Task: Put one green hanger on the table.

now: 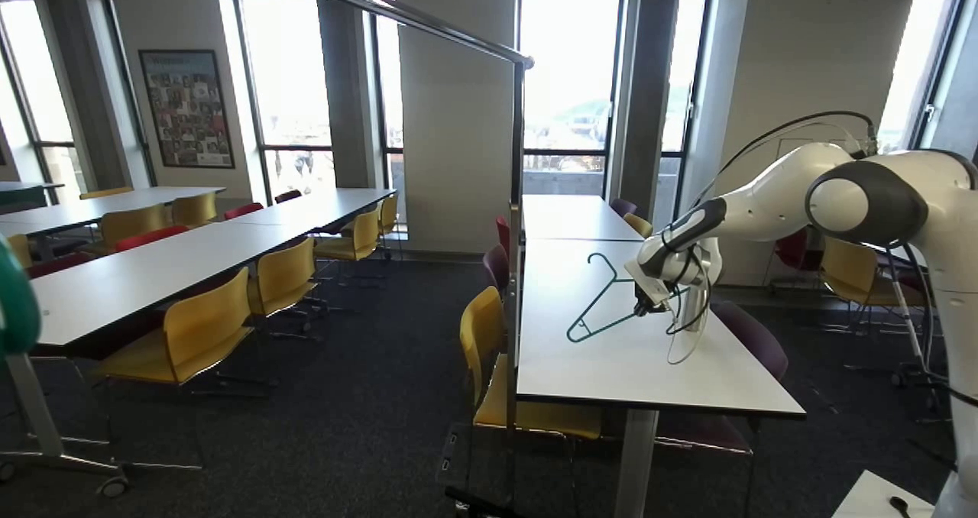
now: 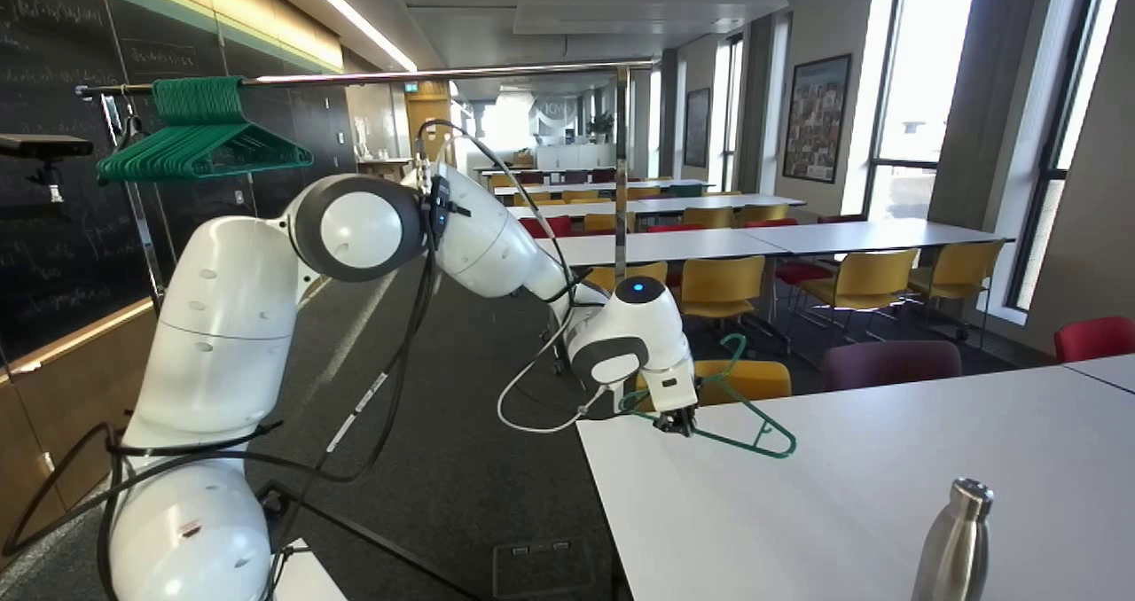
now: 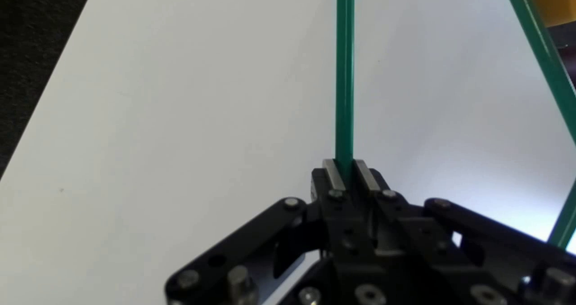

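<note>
The thin green triangular clothes hanger [image 3: 344, 75] is over the long white rectangular table [image 1: 588, 377], contact unclear, its bar pinched in the black metal gripper [image 3: 346, 172], fingers nearly together. It should settle flat before the fingers part gently and rise straight, lest they drag it; in an exterior view a silvery metal bottle [image 2: 956, 543] stands at its four o'clock.

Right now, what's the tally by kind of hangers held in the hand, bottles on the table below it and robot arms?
Green hanger in the hand: 1
Silver bottle on the table: 1
Robot arm: 1
Total: 3
</note>
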